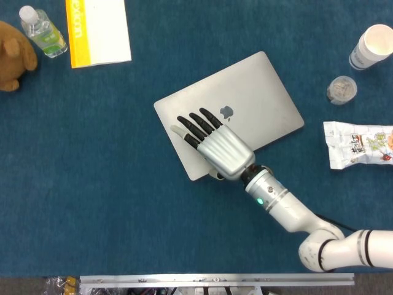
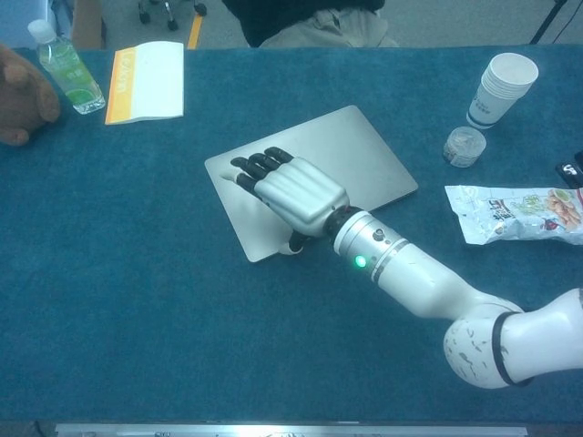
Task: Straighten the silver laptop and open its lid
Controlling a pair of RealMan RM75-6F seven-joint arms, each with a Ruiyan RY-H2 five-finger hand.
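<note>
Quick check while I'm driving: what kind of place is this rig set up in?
Probably an office or lab room. A table covered in blue cloth carries a silver laptop, a stack of paper cups and a snack bag; beyond its far edge the chest view shows a wheeled chair base on the floor.
</note>
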